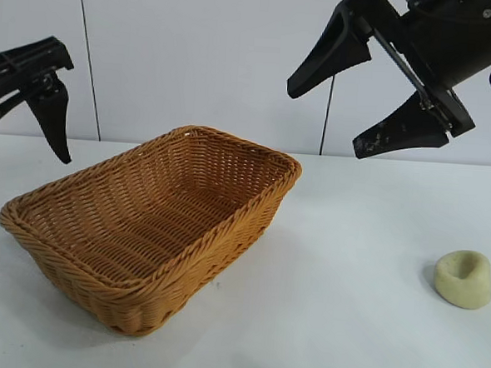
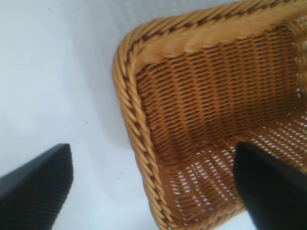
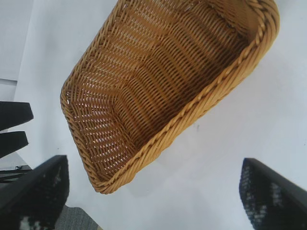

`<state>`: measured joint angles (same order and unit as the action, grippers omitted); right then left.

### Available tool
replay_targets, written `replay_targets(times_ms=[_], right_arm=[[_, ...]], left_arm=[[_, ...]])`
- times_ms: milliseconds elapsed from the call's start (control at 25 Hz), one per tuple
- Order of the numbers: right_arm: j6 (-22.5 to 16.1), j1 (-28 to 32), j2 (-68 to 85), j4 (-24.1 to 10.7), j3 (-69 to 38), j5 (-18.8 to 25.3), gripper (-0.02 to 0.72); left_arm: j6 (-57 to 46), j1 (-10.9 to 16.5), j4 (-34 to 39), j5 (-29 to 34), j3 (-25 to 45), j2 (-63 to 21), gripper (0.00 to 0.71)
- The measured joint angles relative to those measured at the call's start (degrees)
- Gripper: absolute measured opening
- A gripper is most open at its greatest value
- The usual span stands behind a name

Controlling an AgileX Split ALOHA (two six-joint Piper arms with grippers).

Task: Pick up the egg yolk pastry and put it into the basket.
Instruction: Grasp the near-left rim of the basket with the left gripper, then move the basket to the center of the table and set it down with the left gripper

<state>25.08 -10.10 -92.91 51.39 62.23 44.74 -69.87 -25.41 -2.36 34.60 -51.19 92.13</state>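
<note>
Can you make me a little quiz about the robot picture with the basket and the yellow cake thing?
1. True or false: the egg yolk pastry is already inside the basket.
2. Which gripper hangs nearer the pastry in the exterior view? A) the left gripper B) the right gripper
3. Fill the gap: both grippers have their fingers ____ and hold nothing.

Key
1. False. The pastry lies on the white table, well apart from the basket, and nothing shows in the basket.
2. B. The right gripper is up in the air on the pastry's side; the left one hovers by the basket's far end.
3. open
</note>
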Motion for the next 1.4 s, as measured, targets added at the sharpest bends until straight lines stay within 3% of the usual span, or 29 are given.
replay_targets(times_ms=[240,480,600,760,800,960,1080,1240,1400], right_arm=[[0.00,0.00,0.00,0.00,0.00,0.73,0.663],[0.00,0.00,0.00,0.00,0.00,1.51,0.663],[0.00,0.00,0.00,0.00,0.00,1.51,0.663],[0.00,0.00,0.00,0.00,0.00,1.51,0.663],[0.00,0.00,0.00,0.00,0.00,1.51,0.663],[0.00,0.00,0.00,0.00,0.00,1.51,0.663],[0.00,0.00,0.00,0.00,0.00,1.57,0.663],[0.00,0.00,0.00,0.00,0.00,1.57,0.663],[0.00,0.00,0.00,0.00,0.00,1.57,0.663]], left_arm=[[0.00,0.00,-3.82,-5.89,0.00,9.31,0.696],[0.00,0.00,-3.99,-6.06,0.00,11.63,0.676],[0.00,0.00,-3.99,-6.10,0.00,11.63,0.533],[0.50,0.00,-4.19,-5.83,0.00,11.63,0.199],[0.10,0.00,-4.75,-5.75,0.00,11.63,0.150],[2.80,0.42,-5.89,-4.06,-0.77,11.63,0.140],[11.83,3.16,-9.97,-1.36,-3.08,11.65,0.140],[29.41,9.10,-17.25,3.56,-7.52,12.02,0.140],[42.27,13.68,-18.96,8.93,-13.11,13.00,0.140]])
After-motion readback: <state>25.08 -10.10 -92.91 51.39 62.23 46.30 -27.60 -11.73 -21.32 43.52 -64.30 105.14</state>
